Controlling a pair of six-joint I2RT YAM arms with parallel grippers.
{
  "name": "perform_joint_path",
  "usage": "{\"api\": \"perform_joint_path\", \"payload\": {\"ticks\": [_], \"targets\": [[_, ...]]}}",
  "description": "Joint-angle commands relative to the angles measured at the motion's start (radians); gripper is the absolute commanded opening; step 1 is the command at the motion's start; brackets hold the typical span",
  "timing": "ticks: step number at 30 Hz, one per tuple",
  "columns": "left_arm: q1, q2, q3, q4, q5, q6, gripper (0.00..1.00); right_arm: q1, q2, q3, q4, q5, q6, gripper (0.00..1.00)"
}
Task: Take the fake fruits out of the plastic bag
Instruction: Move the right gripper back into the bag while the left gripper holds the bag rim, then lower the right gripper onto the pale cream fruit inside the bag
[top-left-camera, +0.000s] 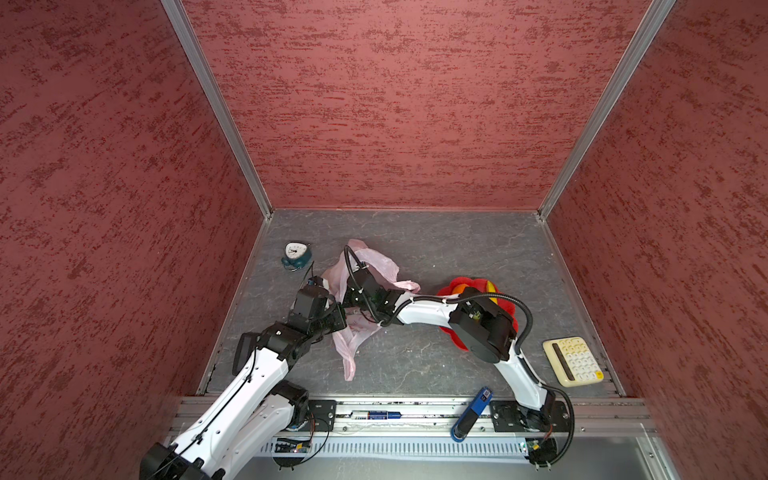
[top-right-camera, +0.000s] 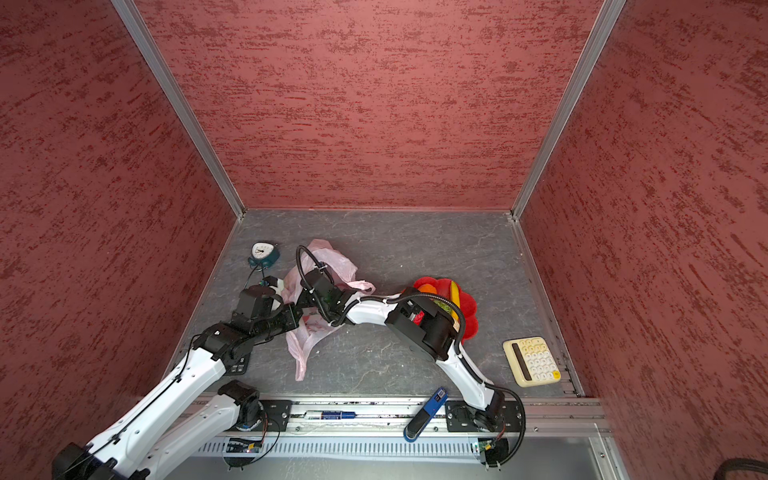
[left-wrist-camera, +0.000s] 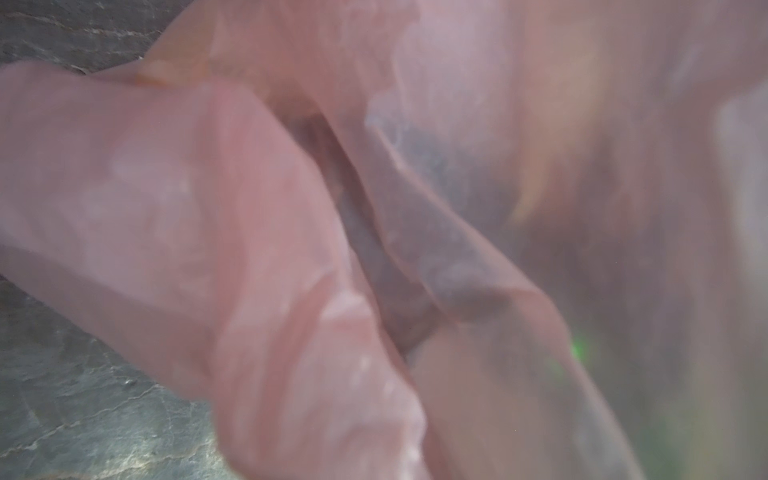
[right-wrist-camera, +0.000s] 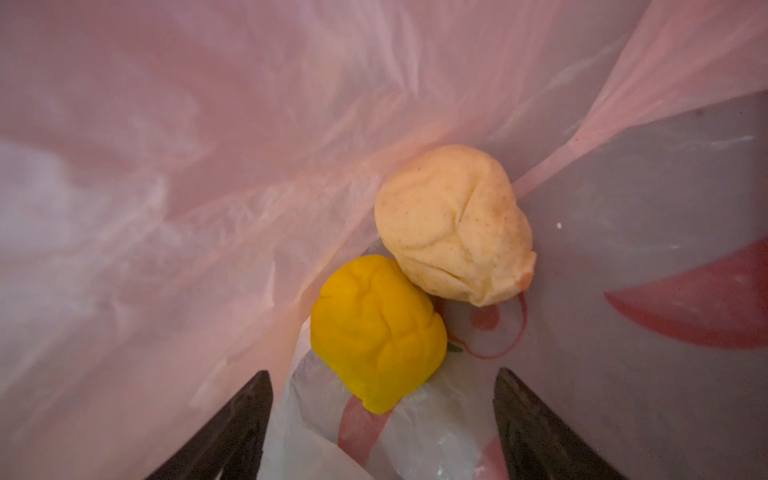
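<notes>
The pale-pink plastic bag (top-left-camera: 368, 266) (top-right-camera: 332, 259) lies crumpled left of the table's middle. My left gripper (top-left-camera: 326, 291) is at its left edge, shut on a fold of the bag (left-wrist-camera: 174, 216), which fills the left wrist view and hides the jaws. My right gripper (right-wrist-camera: 383, 371) (top-left-camera: 351, 297) reaches inside the bag (right-wrist-camera: 208, 187), open. A yellow wrinkled lump (right-wrist-camera: 376, 332) lies just ahead of its fingertips (right-wrist-camera: 257, 390). A cream wrinkled lump (right-wrist-camera: 455, 224) touches the yellow one further in. An orange (top-right-camera: 428, 288), a banana (top-right-camera: 455, 293) and a green ball (top-right-camera: 442, 307) rest on the red flower-shaped plate (top-right-camera: 467, 309).
A small teal clock (top-left-camera: 296, 253) stands behind the bag on the left. A cream calculator (top-left-camera: 573, 360) lies at the front right. A blue and black tool (top-left-camera: 471, 415) rests on the front rail. Red walls close in three sides. My right arm crosses over the plate (top-left-camera: 453, 282).
</notes>
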Motion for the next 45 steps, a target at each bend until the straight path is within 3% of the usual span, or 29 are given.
{"api": "perform_joint_path", "payload": {"ticks": [1, 11, 20, 27, 34, 45], "targets": [[-0.003, 0.020, 0.048, 0.064, 0.017, 0.031, 0.10, 0.004, 0.005, 0.022, 0.005, 0.037, 0.011, 0.84], [0.041, 0.139, 0.310, -0.030, 0.041, 0.177, 0.10, -0.017, -0.102, -0.103, 0.037, 0.120, 0.023, 0.84], [0.068, 0.258, 0.505, -0.116, 0.131, 0.307, 0.10, -0.019, -0.140, -0.156, 0.072, 0.134, 0.041, 0.83], [0.062, 0.181, 0.384, -0.197, 0.179, 0.234, 0.10, -0.019, -0.152, -0.160, 0.064, 0.117, 0.007, 0.84], [0.061, 0.056, 0.276, -0.335, 0.155, 0.106, 0.10, -0.017, -0.132, -0.128, 0.020, 0.111, -0.021, 0.85], [0.055, -0.013, 0.212, -0.303, 0.214, 0.060, 0.10, -0.017, -0.052, -0.013, -0.069, 0.161, -0.042, 0.89]]}}
